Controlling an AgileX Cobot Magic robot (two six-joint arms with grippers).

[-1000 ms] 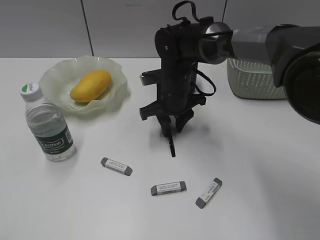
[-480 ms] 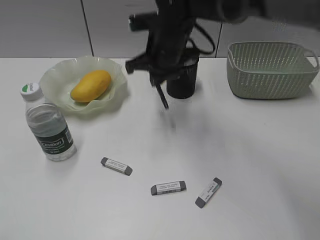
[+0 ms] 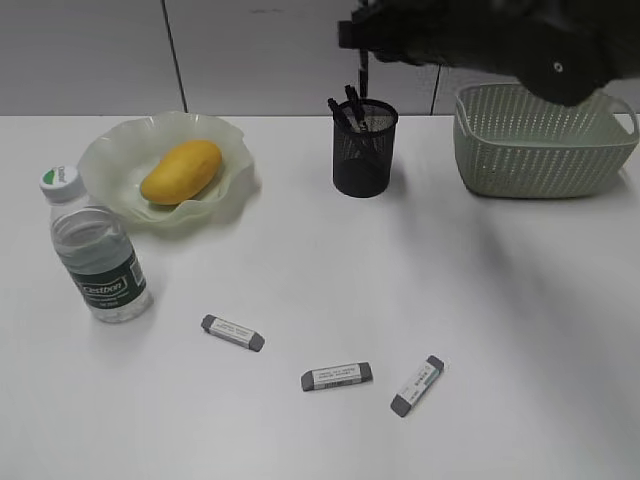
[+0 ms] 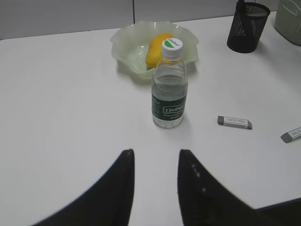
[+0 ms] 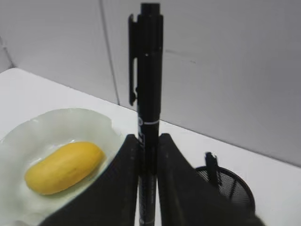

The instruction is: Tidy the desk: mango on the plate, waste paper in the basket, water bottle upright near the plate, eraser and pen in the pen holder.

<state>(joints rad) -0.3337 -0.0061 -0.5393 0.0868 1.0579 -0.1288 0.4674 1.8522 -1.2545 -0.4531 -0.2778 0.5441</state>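
Black pen (image 5: 146,94) stands clamped upright in right gripper (image 5: 146,162), above pen holder (image 5: 228,188). Risk: misaligned drop strikes the rim beside pens already inside. Left gripper (image 4: 155,165) partly open, empty.

right arm (image 3: 500,40): matte black, blurred | left gripper (image 4: 153,188): black, tapered jaws

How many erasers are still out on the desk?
3. One eraser lies right of the bottle, a second front and centre, a third just right of it. None shows in the pen holder.
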